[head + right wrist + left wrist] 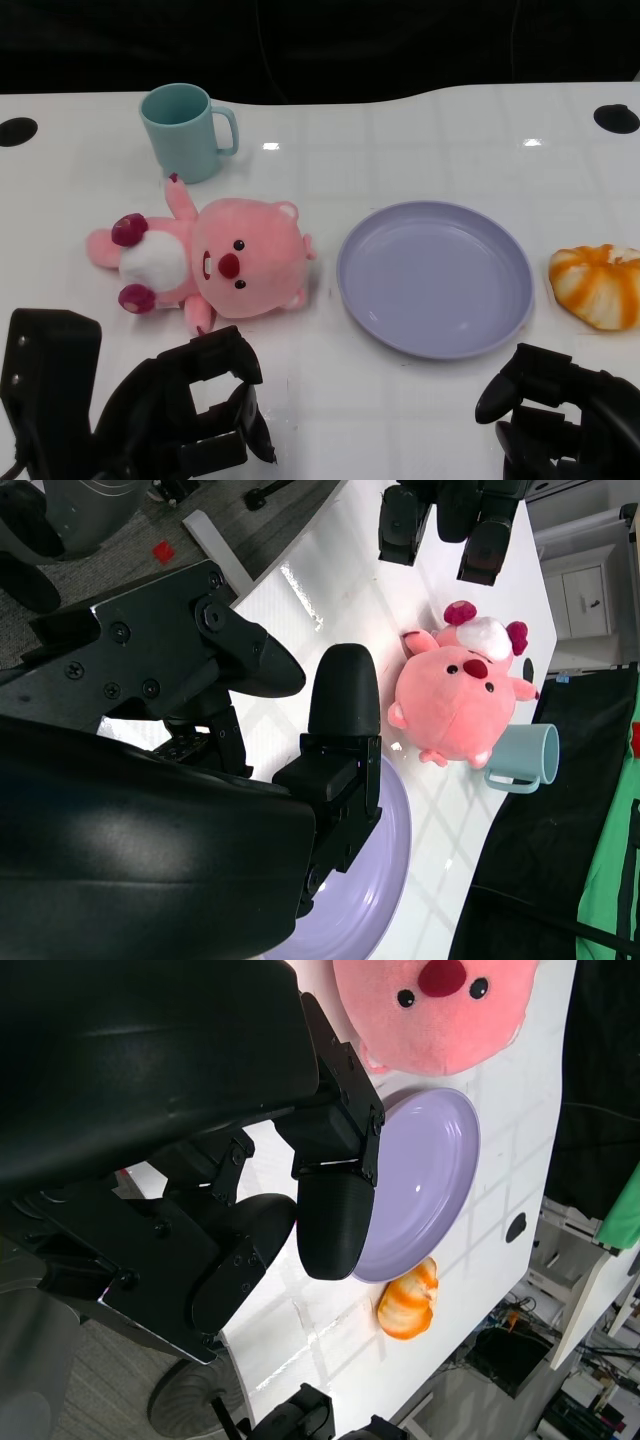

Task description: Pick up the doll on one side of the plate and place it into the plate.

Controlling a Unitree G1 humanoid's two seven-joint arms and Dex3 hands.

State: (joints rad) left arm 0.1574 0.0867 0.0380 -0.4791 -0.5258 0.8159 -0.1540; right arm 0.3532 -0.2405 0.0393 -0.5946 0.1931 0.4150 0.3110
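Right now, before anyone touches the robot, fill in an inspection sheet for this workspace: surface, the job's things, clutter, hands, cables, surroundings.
Surface: white table, glossy, with light reflections and a dark round hole at each far corner.
Job's things: pink doll lies on its back to the left of the lilac plate, close to its rim, not touching; the plate holds nothing.
Clutter: teal mug upright behind the doll; orange-and-white striped toy right of the plate.
Hands: left hand near the doll, holding nothing, fingers shut; right hand near the plate's front edge, holding nothing.
Cables: nothing seen on the table.
Surroundings: dark backdrop behind the table; grey floor, white furniture and a green cloth in the wrist views.
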